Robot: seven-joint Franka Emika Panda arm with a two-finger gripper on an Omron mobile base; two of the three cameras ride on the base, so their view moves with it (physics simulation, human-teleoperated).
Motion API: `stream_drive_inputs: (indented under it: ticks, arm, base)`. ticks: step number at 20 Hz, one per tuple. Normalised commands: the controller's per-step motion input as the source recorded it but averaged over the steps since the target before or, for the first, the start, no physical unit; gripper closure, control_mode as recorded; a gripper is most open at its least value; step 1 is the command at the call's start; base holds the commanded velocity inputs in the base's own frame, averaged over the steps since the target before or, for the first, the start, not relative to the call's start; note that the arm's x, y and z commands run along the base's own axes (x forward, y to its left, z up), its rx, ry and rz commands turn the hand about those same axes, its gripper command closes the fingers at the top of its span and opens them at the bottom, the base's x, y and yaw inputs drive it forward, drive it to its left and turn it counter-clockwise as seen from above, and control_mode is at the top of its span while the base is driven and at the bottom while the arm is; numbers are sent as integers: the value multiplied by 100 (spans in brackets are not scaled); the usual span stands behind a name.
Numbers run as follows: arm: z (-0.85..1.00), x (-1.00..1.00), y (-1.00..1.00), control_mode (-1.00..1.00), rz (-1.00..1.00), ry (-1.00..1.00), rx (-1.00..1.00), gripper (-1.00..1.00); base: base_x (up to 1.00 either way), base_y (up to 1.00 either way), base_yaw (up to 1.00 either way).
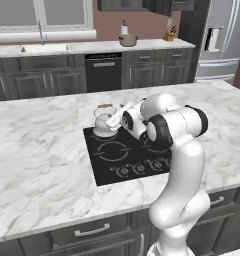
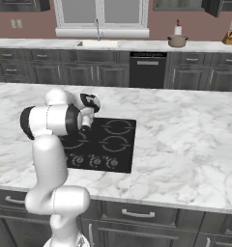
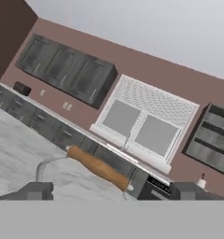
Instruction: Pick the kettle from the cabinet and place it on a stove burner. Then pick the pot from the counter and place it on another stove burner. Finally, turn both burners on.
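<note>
I see the kettle (image 1: 104, 121) standing upright on the back-left burner of the cooktop (image 1: 114, 152), its wooden handle top (image 3: 98, 166) running as a short bar slanting down to the right in the hand view, just past the two fingertips (image 3: 35, 191) and between them. The gripper (image 1: 115, 119) sits right beside the kettle at handle height, on its right in the left base view, jaws wide apart and holding nothing; I judge the kettle is placed and let go. What the next move turns on is the pot (image 1: 128, 40): it sits on the far counter (image 1: 142, 46) under the wall cabinets, well apart from the gripper and beyond the island, off to the back right. The arm is folded over the cooktop, elbow high, forearm reaching left and forward, hand nearly level. I reckon the base must drive before the pot comes within reach.
</note>
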Motion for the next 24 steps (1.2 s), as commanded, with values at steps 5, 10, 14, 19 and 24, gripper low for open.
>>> stream_drive_inputs:
  ticks: [5,10,14,19,24]
  arm:
    - [21,-46,0,-100,0,-27,0,-100]
    - [44,-52,0,-100,0,-15,0,-100]
    - [62,-47,0,-100,0,-4,-5,-100]
    - [67,-42,0,-100,0,-5,-8,-100]
    - [67,-41,0,-100,0,-8,-12,-100]
  base:
    - [0,0,0]
    - [0,0,0]
    - [0,0,0]
    - [0,0,0]
    - [0,0,0]
